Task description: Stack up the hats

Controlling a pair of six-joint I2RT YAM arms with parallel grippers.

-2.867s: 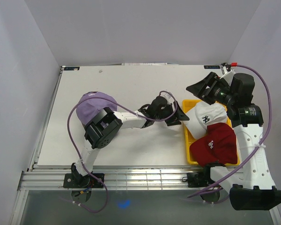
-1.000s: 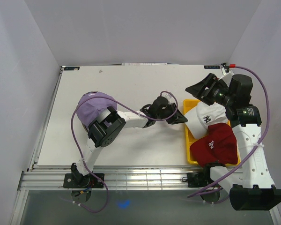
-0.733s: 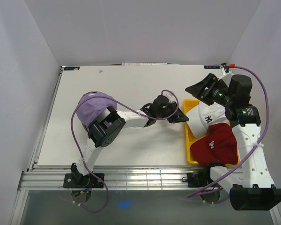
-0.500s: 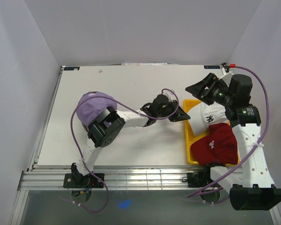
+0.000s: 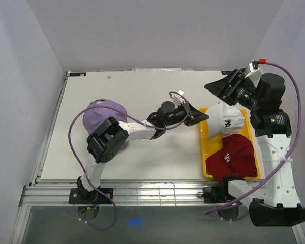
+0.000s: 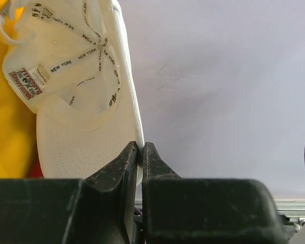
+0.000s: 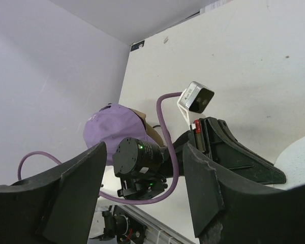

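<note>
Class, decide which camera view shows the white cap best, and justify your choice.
The top external view: the white cap shows its crown and logo, nearly whole. The left wrist view shows only its underside and brim; the right wrist view catches just a pale sliver.

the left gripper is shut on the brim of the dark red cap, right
Not the dark red cap: the left gripper is shut on the brim of the white cap, as the left wrist view shows.
</note>
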